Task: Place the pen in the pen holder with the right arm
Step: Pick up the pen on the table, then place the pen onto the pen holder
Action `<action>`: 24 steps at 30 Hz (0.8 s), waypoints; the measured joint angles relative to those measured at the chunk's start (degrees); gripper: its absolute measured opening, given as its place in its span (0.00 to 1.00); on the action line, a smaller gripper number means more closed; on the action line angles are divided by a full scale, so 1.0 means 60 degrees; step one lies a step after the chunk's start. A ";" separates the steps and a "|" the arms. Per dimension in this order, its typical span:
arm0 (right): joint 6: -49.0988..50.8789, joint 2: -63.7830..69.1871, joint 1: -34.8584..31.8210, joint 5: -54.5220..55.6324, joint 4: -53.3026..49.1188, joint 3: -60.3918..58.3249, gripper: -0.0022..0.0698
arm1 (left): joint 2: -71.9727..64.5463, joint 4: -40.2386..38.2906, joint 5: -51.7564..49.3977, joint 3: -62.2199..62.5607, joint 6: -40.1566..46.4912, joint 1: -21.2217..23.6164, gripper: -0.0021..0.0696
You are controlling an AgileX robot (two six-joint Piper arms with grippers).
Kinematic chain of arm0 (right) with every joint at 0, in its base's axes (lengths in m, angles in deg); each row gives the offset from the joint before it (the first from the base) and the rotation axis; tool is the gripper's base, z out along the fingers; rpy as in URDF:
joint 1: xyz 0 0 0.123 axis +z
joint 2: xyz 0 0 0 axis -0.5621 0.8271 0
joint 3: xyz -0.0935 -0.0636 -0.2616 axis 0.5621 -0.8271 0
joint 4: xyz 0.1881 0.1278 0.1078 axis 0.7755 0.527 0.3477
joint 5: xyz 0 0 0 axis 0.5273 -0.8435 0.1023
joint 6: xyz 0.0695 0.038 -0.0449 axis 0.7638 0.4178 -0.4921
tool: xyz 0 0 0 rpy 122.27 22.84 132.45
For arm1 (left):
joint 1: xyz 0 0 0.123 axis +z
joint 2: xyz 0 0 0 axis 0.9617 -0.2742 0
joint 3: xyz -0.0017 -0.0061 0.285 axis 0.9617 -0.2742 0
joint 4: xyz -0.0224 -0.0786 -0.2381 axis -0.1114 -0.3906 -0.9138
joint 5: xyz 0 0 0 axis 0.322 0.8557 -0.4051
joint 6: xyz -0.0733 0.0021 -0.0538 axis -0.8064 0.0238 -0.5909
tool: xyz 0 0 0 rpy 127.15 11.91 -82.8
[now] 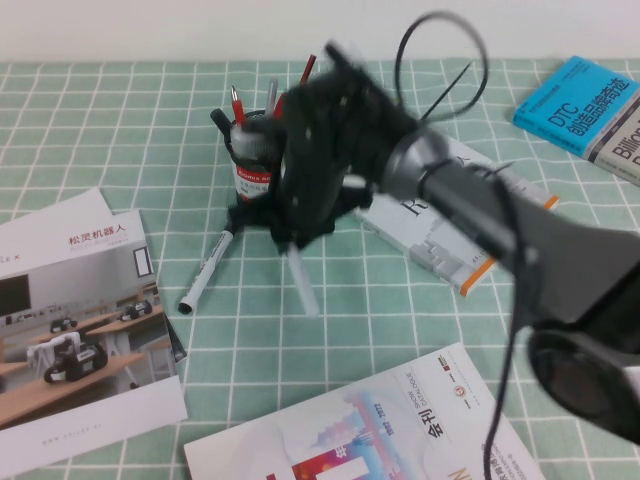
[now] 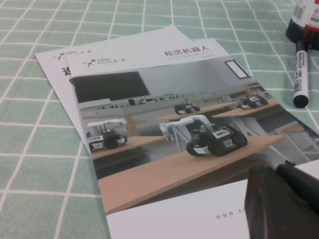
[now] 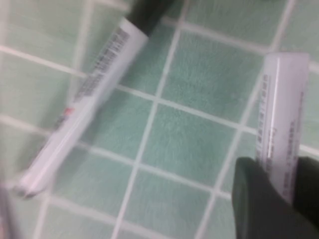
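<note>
- Gripping the pen (image 1: 302, 283), the right gripper (image 1: 290, 243) hangs just beside the pen holder (image 1: 255, 160), jaws clenched on it.
- Left gripper (image 2: 279, 201) sits over a brochure (image 2: 164, 124) on the desk (image 1: 400, 330); its jaw state cannot be told.

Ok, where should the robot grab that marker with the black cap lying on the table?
Probably mid-barrel, coming from above and pinching across it: the black-capped marker lies flat, its white barrel bare on both sides. The right tool is shut on the pen beside the pen holder; the left tool hangs over the brochures.
</note>
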 joint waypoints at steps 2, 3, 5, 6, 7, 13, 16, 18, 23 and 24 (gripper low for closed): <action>-0.0084 -0.0523 0.0000 -0.0013 -0.0109 -0.0198 0.19 | 0.0000 0.0000 0.0000 0.0000 0.0000 0.0000 0.02; -0.0111 -0.0843 0.0000 -0.0013 -0.0210 -0.0328 0.19 | 0.0000 0.0000 0.0000 0.0000 0.0000 0.0000 0.02; -0.0158 -0.1422 0.0000 -0.0021 -0.0431 -0.0602 0.19 | 0.0000 0.0000 0.0000 0.0000 0.0000 0.0000 0.02; -0.0202 -0.1741 0.0000 -0.0021 -0.0616 -0.0829 0.19 | 0.0000 0.0000 0.0000 0.0000 0.0000 0.0000 0.02; -0.0228 -0.2050 0.0000 -0.0021 -0.0803 -0.1000 0.19 | 0.0000 0.0000 0.0000 0.0000 0.0000 0.0000 0.02; -0.0440 -0.3735 -0.0035 0.0925 -0.1222 -0.3023 0.19 | 0.0000 0.0000 0.0000 0.0000 0.0000 0.0000 0.02; -0.0463 -0.4646 -0.0196 0.2802 -0.1180 -0.4628 0.19 | 0.0000 0.0000 0.0000 0.0000 0.0000 0.0000 0.02; -0.0463 -0.5235 -0.0372 0.4598 -0.1127 -0.5979 0.19 | 0.0000 0.0000 0.0000 0.0000 0.0000 0.0000 0.02; -0.0463 -0.6091 -0.0754 0.9502 -0.1086 -0.8913 0.19 | 0.0000 0.0000 0.0000 0.0000 0.0000 0.0000 0.02; -0.0463 -0.6110 -0.0774 1.0462 -0.1111 -0.9327 0.19 | 0.0000 0.0000 0.0000 0.0000 0.0000 0.0000 0.02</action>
